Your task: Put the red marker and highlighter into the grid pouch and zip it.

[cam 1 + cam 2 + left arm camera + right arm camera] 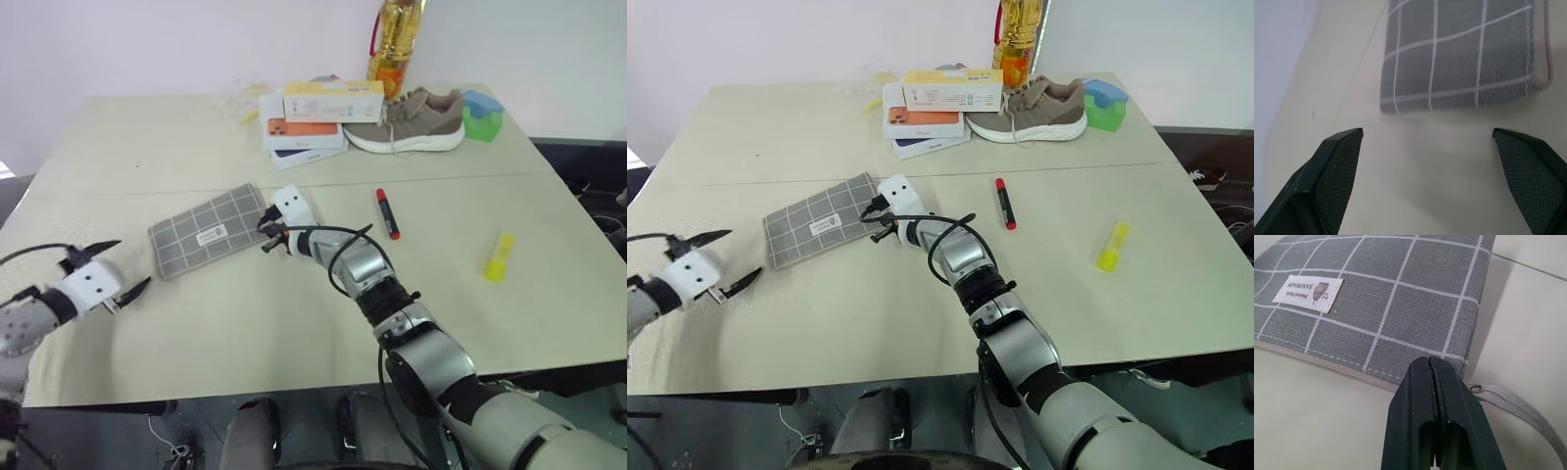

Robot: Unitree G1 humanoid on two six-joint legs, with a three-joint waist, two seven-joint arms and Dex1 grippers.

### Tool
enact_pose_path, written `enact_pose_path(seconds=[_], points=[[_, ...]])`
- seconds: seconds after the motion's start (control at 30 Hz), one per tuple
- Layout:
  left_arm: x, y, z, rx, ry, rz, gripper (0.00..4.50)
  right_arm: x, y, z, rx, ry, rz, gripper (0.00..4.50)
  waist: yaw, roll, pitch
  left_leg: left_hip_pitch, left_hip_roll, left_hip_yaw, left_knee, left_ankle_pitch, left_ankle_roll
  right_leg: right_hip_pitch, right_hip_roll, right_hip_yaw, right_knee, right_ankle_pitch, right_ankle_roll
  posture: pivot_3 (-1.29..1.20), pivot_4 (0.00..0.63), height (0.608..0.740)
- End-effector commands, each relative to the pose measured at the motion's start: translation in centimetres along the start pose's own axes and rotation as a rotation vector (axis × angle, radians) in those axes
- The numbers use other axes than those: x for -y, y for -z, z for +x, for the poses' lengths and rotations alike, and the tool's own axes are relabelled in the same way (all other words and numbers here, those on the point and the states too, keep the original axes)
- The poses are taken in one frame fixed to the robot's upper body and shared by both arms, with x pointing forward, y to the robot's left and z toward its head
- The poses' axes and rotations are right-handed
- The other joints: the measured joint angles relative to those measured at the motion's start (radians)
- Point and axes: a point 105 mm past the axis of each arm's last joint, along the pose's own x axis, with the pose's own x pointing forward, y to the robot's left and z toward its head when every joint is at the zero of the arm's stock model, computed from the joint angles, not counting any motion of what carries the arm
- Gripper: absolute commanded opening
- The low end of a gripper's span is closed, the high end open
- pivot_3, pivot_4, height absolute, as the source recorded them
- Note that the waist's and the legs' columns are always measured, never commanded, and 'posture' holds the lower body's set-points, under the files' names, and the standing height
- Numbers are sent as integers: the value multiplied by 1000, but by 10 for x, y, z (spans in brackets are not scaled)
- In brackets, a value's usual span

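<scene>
Reading "Natural Style HANDMADE" beside a small drawn emblem, the white label [1308, 293] sits stitched on the grid pouch [209, 230], which lies flat on the table [245, 323] with its long axis running from near left to far right. The grey zipper pull [1520, 411] trails off the pouch's right end, just beside the right gripper [1434, 382], whose two black fingers are pressed flat together with nothing visibly between them. The right arm reaches forward and leftward across the table, its wrist tilted slightly down at the pouch's right corner. The left gripper [111, 271] hovers above the table near the pouch's left end, fingers spread wide and empty, the arm coming in low from the left edge. In the left wrist view the pouch's short end lies beyond the two spread fingertips [1342, 147].

The red marker [388, 212] lies to the right of the right gripper, its long axis pointing away from the robot. The highlighter [498, 256] rests well to the right, near the table's right side, tilted slightly with its paler end farther away. At the far side are stacked phone boxes [306, 122], a shoe [411, 122], a green block [482, 117] and a bottle [394, 44]; their printing is too small to read
</scene>
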Motion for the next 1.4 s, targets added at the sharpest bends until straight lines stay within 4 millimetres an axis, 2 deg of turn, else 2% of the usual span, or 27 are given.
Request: enact_pose_path(seconds=[0.03, 0.13, 0.23, 0.27, 0.33, 0.37, 0.53, 0.6, 0.7, 0.8, 0.93, 1.03, 1.1, 1.23, 1.33, 1.4], points=[[12, 0, 9, 42, 63, 82, 4500, -7, 6, 1, -22, -18, 12, 30, -3, 1, 0, 0, 0, 1, 0, 0, 0, 0, 0, 0, 0, 0, 0, 0, 150, 740], [17, -7, 21, 95, 99, 131, 4500, -5, 5, 0, -14, -8, 11, 30, 0, 1, 0, 0, 0, 4, 0, 0, 0, -1, 1, -2, 1, 0, 1, 0, 150, 740], [24, -6, 24, 108, 132, 154, 4500, -3, 5, -2, -11, 7, 18, 30, 5, 1, 0, 0, 0, 7, 1, 0, 0, -1, 1, -4, 2, 0, 1, 0, 150, 740], [25, -4, 24, 106, 131, 154, 4245, -3, 6, -2, -9, 9, 21, 4, 6, 1, 0, 0, 0, 7, 1, 0, 0, -1, 0, -4, 2, 0, 1, 0, 150, 740], [26, -5, 26, 115, 126, 159, 3600, -3, 6, -4, -3, 13, 25, 0, 6, 1, -1, 0, -1, 7, 1, 0, 0, -1, 0, -4, 2, 0, 1, 0, 150, 740], [26, -6, 27, 123, 120, 163, 3142, -3, 5, -5, 1, 15, 29, 0, 7, 1, -1, 0, 0, 7, 1, 0, 0, -1, 0, -4, 2, 0, 1, 0, 150, 740], [34, -17, 28, 200, 119, 179, 522, -14, 2, -8, 30, -8, 44, 0, 17, 1, -1, 0, 0, 8, 1, 0, 0, -2, 0, -4, 2, 0, 1, 0, 150, 740], [35, -21, 28, 225, 98, 166, 55, -20, 1, -9, 47, -25, 40, 0, 18, 3, -1, 0, 0, 11, 0, 0, 0, -4, -1, -4, 3, 0, 1, 0, 150, 740], [38, -24, 25, 247, 79, 146, 55, -30, 2, -11, 61, -46, 36, 0, 19, 3, -1, 0, 0, 13, 0, 0, 0, -5, -1, -4, 3, 0, 1, 0, 150, 740], [42, -31, 26, 284, 34, 74, 55, -32, -1, -17, 96, -52, 16, 0, 18, 3, -1, 0, 1, 17, 0, 0, 1, -8, -3, -4, 5, 0, 1, 0, 150, 740], [49, -46, 19, 332, 5, -39, 55, -24, -7, -41, 160, -38, -11, 0, 16, 3, 0, 0, 1, 18, 0, 0, 1, -9, -4, -4, 6, 0, 1, 0, 150, 740], [59, -61, 13, 357, 45, -54, 55, -15, -11, -62, 192, -14, -69, 0, 14, 3, 0, 0, 1, 17, 1, -1, 2, -9, -5, -4, 6, 0, 1, 0, 150, 740], [60, -63, 11, 337, 42, -76, 55, -18, -13, -72, 197, -38, -93, 0, 13, 3, 0, 0, 1, 17, 1, -1, 2, -10, -5, -4, 6, 0, 1, 0, 150, 740], [78, -67, 5, 278, 72, -103, 55, -38, -4, -106, 162, -217, -154, 0, 13, 3, 0, 0, 1, 17, 0, -1, 2, -10, -3, -4, 5, 0, 1, 0, 150, 740], [87, -66, 1, 228, 88, -114, 55, -38, 7, -117, 103, -251, -182, 0, 9, 3, 0, 0, 1, 17, 0, -1, 2, -10, -3, -3, 5, 0, 1, 0, 150, 740], [88, -68, -1, 209, 76, -132, 55, -31, 1, -120, 122, -225, -164, 0, 4, 3, 0, 1, 1, 17, 0, -1, 2, -10, -2, -4, 5, 0, 1, 0, 150, 740]])
